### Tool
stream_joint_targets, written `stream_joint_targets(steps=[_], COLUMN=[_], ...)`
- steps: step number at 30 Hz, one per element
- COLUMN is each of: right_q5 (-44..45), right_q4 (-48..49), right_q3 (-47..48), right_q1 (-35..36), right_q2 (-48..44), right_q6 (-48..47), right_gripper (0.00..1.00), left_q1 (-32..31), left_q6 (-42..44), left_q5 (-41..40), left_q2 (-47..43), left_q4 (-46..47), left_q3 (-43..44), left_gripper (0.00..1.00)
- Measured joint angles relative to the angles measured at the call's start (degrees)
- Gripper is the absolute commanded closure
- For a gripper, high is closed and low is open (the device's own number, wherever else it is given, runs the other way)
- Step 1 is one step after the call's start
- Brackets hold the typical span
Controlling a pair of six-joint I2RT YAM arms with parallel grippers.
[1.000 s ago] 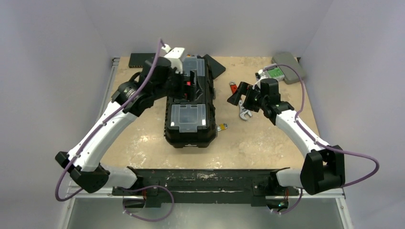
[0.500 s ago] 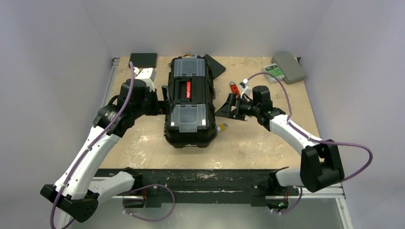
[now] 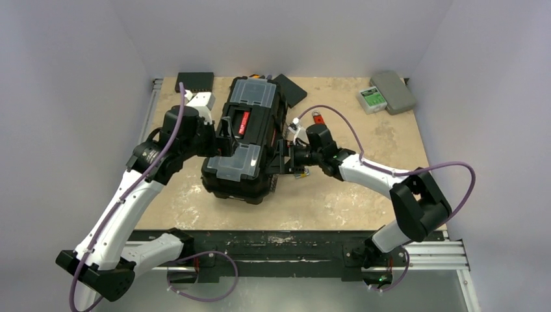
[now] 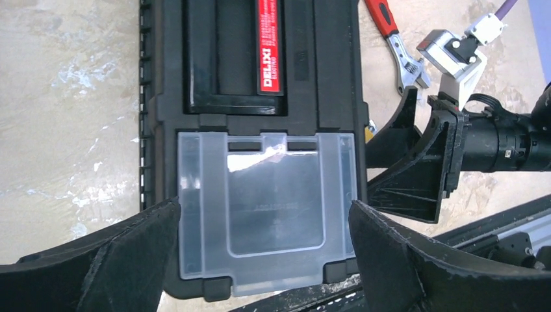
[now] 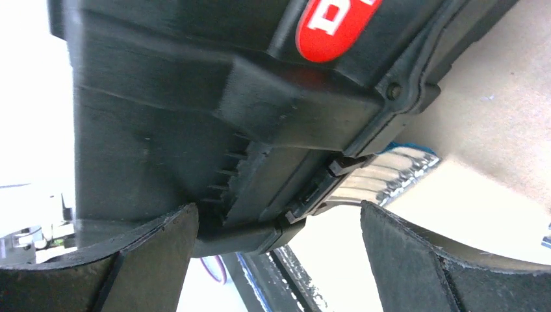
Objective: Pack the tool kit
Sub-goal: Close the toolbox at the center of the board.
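Observation:
The tool kit's black toolbox [image 3: 243, 146] lies skewed on the table, its near end swung left. Its red-marked handle [image 4: 269, 45] and near clear lid [image 4: 269, 208] show in the left wrist view. My left gripper [image 3: 219, 138] is open at the box's left side, and its fingertips [image 4: 149, 227] frame the clear lid without holding anything. My right gripper [image 3: 281, 159] is open against the box's right side, and the black wall [image 5: 195, 97] fills its view. A red-handled wrench [image 4: 396, 39] lies loose on the table to the box's right.
A small flat black box [image 3: 195, 80] and a black plate [image 3: 290, 89] lie at the back. The grey case [image 3: 396, 91] with its green-labelled device [image 3: 371, 97] sits back right. A small ridged metal piece [image 5: 390, 169] lies by the toolbox's right side. The black rail [image 3: 286, 242] runs along the front.
The right gripper moved left to the toolbox's side, and the box's near end swung left. The left arm came from the box's back to its left side, then kept moving slowly.

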Motion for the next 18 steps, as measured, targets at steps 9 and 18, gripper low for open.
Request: stream_joint_targets(steps=[9,18], right_q5=[3.06,2.64], right_q4=[-6.86,-8.79], right_q3=[5.49,5.66], right_q1=[-1.92,-15.37], right_q2=[-3.34,-5.03], right_q6=[-4.24,-4.74], right_gripper=[0.04,0.05], left_q1=[-5.38,-11.39], left_q6=[3.52,7.89], left_q5=[-2.99,-8.66], left_q2=[5.95,13.90], left_q4=[-2.67,-3.45], left_q3=[5.64,14.73], left_gripper=[0.09,0.09])
